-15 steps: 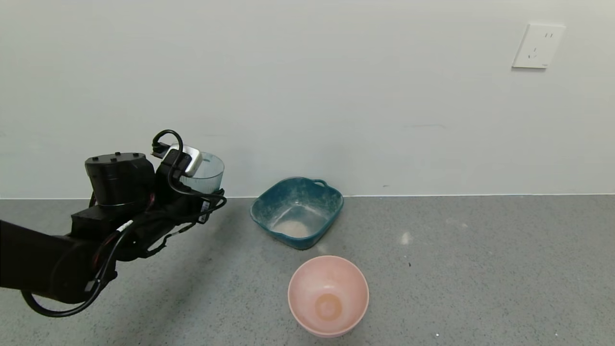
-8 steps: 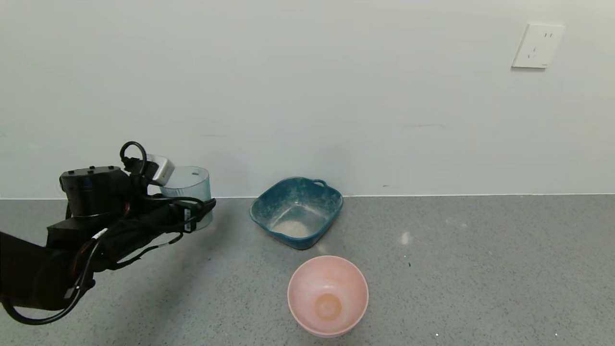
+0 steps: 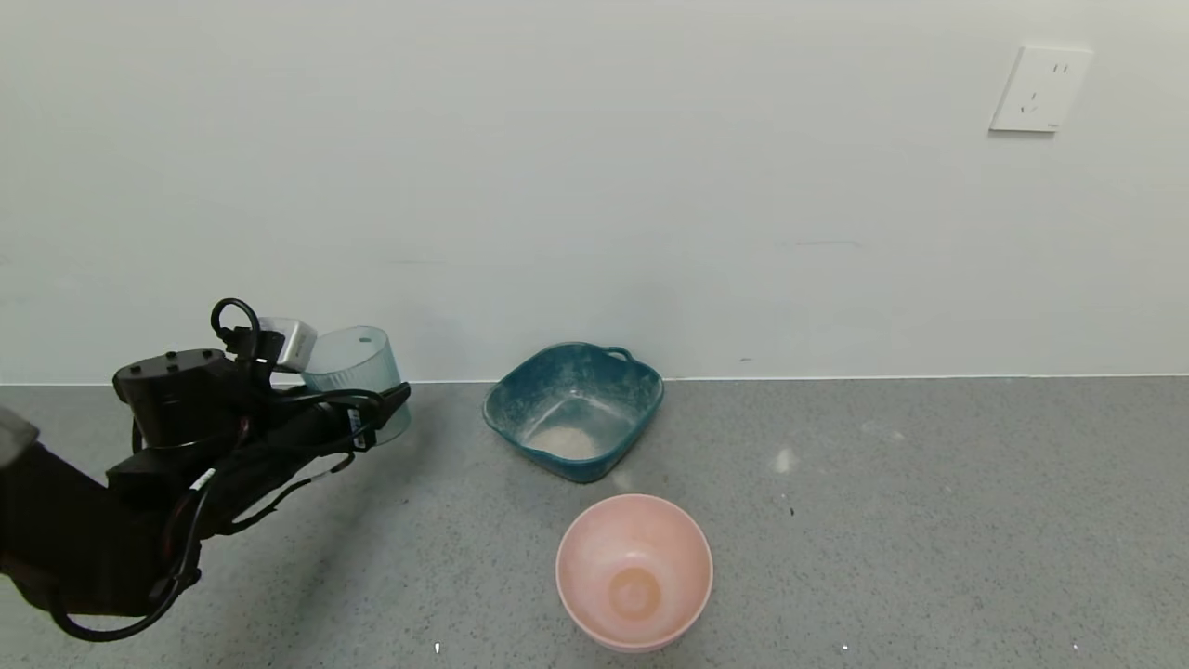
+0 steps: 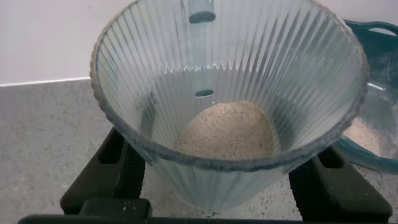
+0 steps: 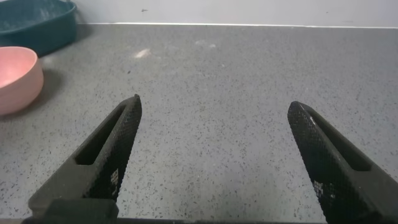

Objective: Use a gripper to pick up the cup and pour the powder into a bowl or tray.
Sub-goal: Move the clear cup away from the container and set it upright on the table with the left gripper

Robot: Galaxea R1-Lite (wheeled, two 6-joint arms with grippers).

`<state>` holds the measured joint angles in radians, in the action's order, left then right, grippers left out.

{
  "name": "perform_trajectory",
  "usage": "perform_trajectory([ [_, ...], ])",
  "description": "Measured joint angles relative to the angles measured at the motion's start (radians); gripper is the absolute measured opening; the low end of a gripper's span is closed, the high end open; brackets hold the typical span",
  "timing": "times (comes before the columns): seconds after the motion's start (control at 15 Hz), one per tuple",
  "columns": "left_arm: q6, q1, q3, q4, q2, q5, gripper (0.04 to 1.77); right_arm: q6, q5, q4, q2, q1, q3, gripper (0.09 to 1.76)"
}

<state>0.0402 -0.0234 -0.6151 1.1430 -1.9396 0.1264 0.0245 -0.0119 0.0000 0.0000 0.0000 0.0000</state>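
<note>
My left gripper [image 3: 379,411] is shut on the ribbed pale blue cup [image 3: 357,372] and holds it at the left, well above the grey floor, tilted a little. In the left wrist view the cup [image 4: 280,56] sits between the black fingers [image 4: 121,171], with a heap of beige powder [image 4: 227,130] in its bottom. The teal basin [image 3: 520,390] stands to the right of the cup near the wall, with a small pale heap of powder [image 3: 567,441] inside; its edge shows in the left wrist view [image 4: 379,37]. My right gripper [image 5: 215,104] is open and empty over bare floor.
A round pink bowl [image 3: 634,569] stands in front of the basin; it also shows in the right wrist view [image 5: 15,78], with the basin [image 5: 37,25] behind it. A white wall with a socket [image 3: 1040,88] runs close behind everything.
My left arm has moved left and down with the cup in its grip, away from the basin. The basin and pink bowl have not moved.
</note>
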Motion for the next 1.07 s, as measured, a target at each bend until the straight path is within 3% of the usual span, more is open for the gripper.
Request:
perform_trajectory([
  [0.2, -0.052, 0.001, -0.024, 0.016, -0.071, -0.003, 1.3, 0.0, 0.0, 0.0, 0.0, 0.0, 0.0, 1.71],
  [1.07, -0.054, 0.036, -0.082, 0.024, -0.235, -0.062, 1.3, 0.0, 0.0, 0.0, 0.0, 0.0, 0.0, 1.71],
])
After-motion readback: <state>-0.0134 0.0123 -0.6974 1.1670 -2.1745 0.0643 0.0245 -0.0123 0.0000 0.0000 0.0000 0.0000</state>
